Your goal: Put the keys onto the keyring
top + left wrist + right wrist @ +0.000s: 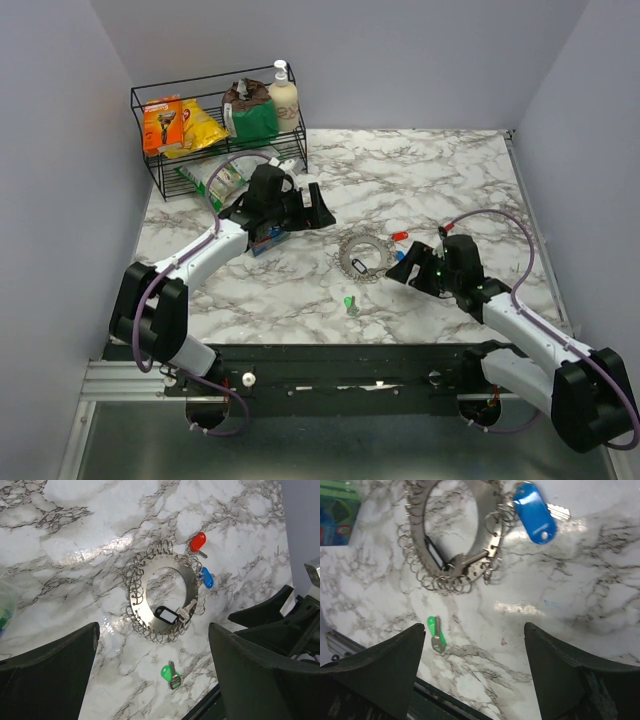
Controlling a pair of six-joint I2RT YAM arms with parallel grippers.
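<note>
The keyring (347, 250) is a flat metal disc ringed with many small wire loops, lying mid-table. A black tag (166, 614) and a silver key hang on it. The red key (400, 237) and the blue key (398, 255) lie at the ring's right edge. I cannot tell whether they are hooked on. The green key (350, 303) lies loose in front of the ring. It also shows in the left wrist view (169, 673) and the right wrist view (435, 632). My left gripper (328, 212) is open and empty, above and left of the ring. My right gripper (400, 268) is open and empty, just right of the blue key (534, 512).
A black wire basket (150, 100) with snack packs and a pump bottle stands at the back left. A green packet (215, 180) and a small blue box (265, 240) lie by the left arm. Walls close in the left, back and right sides.
</note>
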